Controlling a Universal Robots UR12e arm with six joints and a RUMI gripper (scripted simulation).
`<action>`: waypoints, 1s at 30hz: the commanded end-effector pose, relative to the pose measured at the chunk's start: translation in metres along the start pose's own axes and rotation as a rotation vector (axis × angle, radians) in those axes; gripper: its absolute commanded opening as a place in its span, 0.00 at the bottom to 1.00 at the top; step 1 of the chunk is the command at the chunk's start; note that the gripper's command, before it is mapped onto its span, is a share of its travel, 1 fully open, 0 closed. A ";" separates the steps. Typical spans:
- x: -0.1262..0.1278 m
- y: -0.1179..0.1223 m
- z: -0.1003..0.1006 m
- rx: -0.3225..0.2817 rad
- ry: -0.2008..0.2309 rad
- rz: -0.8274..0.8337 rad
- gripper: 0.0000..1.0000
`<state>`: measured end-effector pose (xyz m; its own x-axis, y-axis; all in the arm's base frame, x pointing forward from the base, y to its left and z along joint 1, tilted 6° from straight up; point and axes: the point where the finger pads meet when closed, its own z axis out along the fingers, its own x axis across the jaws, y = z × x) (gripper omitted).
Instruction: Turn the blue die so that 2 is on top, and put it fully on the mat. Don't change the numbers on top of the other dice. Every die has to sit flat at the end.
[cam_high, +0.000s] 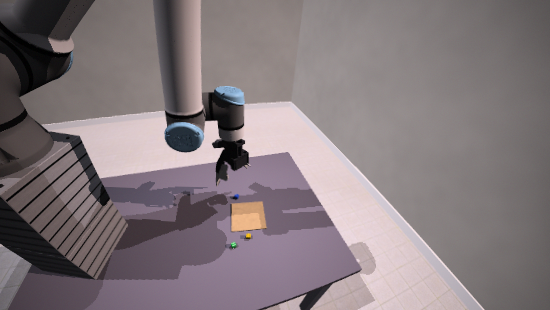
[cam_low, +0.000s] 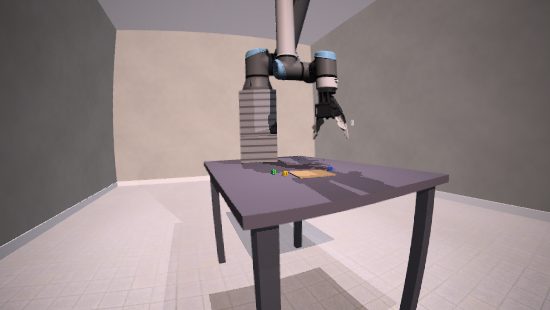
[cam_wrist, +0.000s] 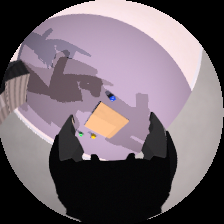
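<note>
The blue die (cam_high: 236, 196) (cam_low: 330, 169) (cam_wrist: 112, 97) lies on the purple table just off the far edge of the tan mat (cam_high: 248, 215) (cam_low: 312, 174) (cam_wrist: 104, 120). It is too small for me to read its top number. My gripper (cam_high: 231, 174) (cam_low: 330, 128) (cam_wrist: 111, 114) is open and empty. It hangs high above the table, over the area near the blue die.
A yellow die (cam_high: 248, 235) (cam_low: 285, 173) (cam_wrist: 93, 135) and a green die (cam_high: 233, 245) (cam_low: 273, 171) (cam_wrist: 80, 133) lie off the mat on its near side. The arm's ribbed base block (cam_high: 60, 210) (cam_low: 257, 125) stands at the table's left end.
</note>
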<state>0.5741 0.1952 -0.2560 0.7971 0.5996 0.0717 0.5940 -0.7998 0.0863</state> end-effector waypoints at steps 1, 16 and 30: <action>-0.001 0.000 0.002 0.003 0.004 -0.146 1.00; -0.003 0.000 0.011 0.002 0.005 -0.634 1.00; -0.004 0.003 0.019 0.001 0.005 -1.042 1.00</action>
<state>0.5738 0.1903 -0.2731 -0.0048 0.9996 -0.0268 0.9940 0.0077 0.1091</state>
